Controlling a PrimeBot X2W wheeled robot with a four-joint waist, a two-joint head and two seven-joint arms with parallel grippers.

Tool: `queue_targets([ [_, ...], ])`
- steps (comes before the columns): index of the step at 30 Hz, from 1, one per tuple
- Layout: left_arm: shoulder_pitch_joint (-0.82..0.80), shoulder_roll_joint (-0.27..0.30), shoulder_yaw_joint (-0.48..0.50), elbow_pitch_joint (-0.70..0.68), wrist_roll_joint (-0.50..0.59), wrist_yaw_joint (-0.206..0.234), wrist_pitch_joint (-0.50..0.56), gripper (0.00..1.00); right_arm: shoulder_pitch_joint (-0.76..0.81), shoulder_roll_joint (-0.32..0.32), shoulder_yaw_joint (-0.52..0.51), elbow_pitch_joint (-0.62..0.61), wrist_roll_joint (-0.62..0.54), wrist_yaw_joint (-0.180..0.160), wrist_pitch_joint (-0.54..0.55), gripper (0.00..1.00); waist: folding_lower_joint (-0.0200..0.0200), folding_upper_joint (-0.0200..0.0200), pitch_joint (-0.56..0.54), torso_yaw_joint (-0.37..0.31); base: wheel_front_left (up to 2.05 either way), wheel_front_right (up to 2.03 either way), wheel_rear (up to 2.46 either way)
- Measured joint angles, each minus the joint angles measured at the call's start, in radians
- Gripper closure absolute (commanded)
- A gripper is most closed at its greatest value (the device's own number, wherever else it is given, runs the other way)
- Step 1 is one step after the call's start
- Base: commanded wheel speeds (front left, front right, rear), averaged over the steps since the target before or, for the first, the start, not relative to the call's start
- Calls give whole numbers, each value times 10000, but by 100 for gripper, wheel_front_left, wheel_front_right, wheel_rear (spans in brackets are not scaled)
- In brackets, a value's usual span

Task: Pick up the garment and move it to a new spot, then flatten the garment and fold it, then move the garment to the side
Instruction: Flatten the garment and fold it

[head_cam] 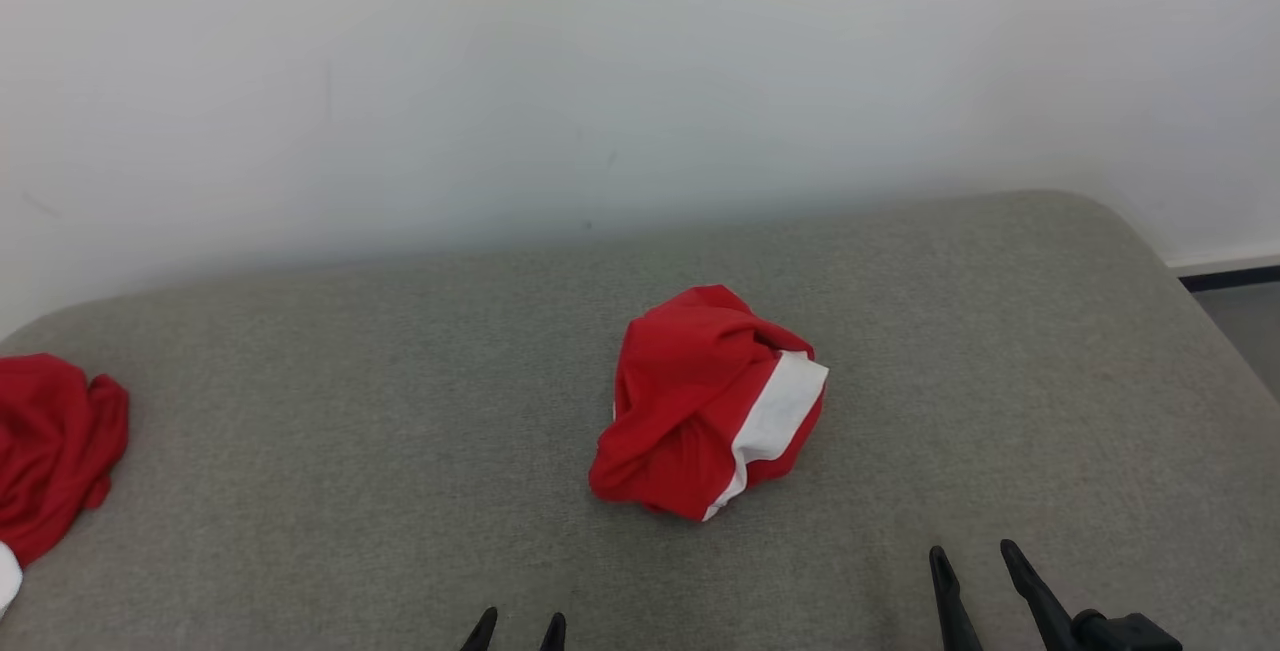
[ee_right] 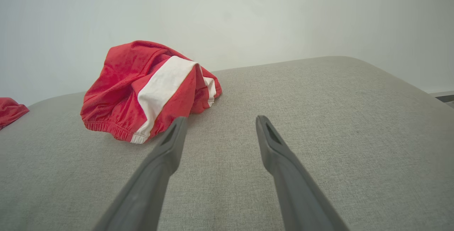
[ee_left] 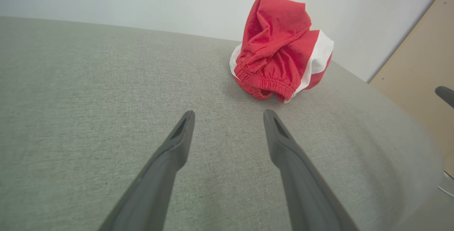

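Showing red-and-white garment (head_cam: pixel 710 401) sitting bunched at middle of grey cushion (head_cam: pixel 350 411), untouched. Hovering left gripper (head_cam: pixel 513 628) and right gripper (head_cam: pixel 975 561) over cushion's near edge, jaws spread wide, gripping nothing, probably readying for first pick-up. Showing second red cloth (head_cam: pixel 50 451) at cushion's left end.

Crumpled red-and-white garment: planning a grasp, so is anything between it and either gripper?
Nothing visible: bare grey fabric cushion separates the crumpled red-and-white garment from the open left gripper and right gripper. The other red cloth lies far left.
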Motion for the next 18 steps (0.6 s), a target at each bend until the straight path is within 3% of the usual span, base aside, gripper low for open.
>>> queue_targets([
  [7, -1133, -58, -721, 1264, -600, 0, -2, 0, -254, -29, 167, -167, -13, 2, 82, 0, 0, 0, 285, -876, 0, 0, 0],
  [18, -2351, -169, -1058, 3005, -1854, 0, 46, 0, -435, 6, 217, -134, -8, 0, 17, 0, 1, 1, 729, -2221, 0, 0, 0],
])
